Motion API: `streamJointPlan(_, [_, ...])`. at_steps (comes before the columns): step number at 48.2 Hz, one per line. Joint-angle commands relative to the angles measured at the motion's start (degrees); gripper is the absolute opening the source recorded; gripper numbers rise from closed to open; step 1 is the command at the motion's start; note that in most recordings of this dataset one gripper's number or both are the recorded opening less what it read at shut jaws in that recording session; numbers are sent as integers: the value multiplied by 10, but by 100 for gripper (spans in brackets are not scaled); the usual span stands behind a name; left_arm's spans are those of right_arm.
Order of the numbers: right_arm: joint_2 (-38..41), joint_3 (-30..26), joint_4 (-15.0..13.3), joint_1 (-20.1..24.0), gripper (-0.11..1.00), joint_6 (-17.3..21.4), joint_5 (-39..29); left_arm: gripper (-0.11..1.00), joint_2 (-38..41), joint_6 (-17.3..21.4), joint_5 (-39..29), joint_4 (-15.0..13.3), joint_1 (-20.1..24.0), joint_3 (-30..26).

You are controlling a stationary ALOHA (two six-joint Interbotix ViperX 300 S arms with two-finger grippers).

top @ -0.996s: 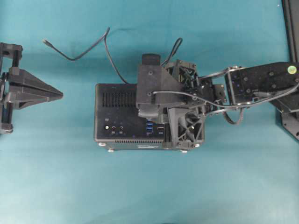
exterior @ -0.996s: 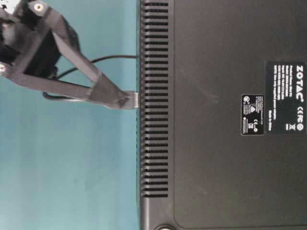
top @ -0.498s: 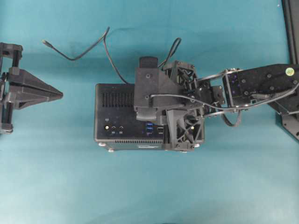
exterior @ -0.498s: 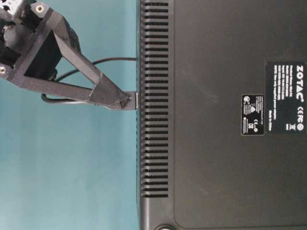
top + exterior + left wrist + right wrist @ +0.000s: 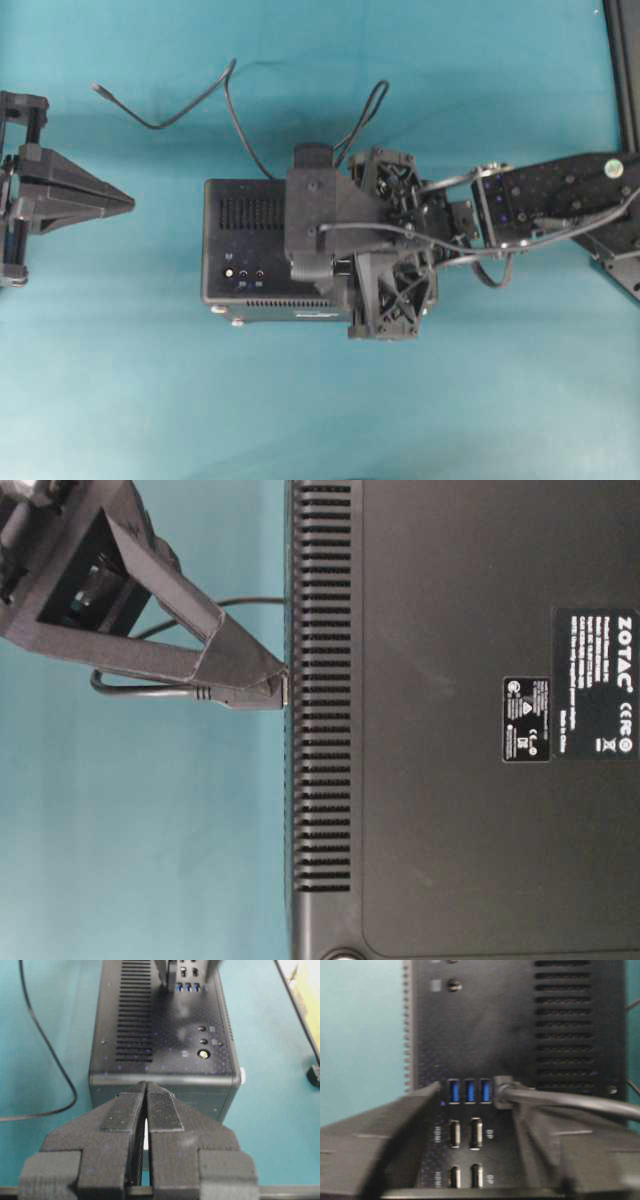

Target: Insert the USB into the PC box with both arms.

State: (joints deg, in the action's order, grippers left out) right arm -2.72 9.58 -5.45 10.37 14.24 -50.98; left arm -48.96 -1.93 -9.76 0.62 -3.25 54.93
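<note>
Since a second ago my right claw (image 5: 470,1110) has spread its fingers and let go; it was pinching the USB (image 5: 503,1091) before.

From above, my right arm covers the port side of the PC box (image 5: 250,245), so I cannot see the plug there. The cable (image 5: 190,100) loops over the teal counter (image 5: 320,400) behind the box. My left claw (image 5: 125,203) waits well apart on the left.

From counter level, one right finger (image 5: 240,675) sits right by the box's vents, with the cable behind it.

My left wrist camera shows the left claw (image 5: 146,1092) squeezed shut on nothing, just in front of the box's end.

My right wrist camera shows the plug sitting in the port beside three blue ones, fingers wide on both sides.

I think the plug is small, hard and light; grab its body, not the floppy cable. The box looks heavy and stiff.
</note>
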Motion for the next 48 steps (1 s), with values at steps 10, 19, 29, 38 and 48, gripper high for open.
streamJointPlan(10, [-27,-13,-20,1,70,5,2,0,2,-1,6,2,0,-8])
streamJointPlan(19, [-33,-15,-53,-3,70,7,4,0,2,-2,6,2,-1,-10])
streamJointPlan(29, [-33,-18,-56,-4,67,6,2,0,2,-2,6,1,-1,-11])
streamJointPlan(38, [-40,-28,-56,-4,53,6,4,0,2,-2,6,1,0,-16])
streamJointPlan(48, [-46,-29,-56,-4,28,7,4,0,3,-2,5,2,-1,-13])
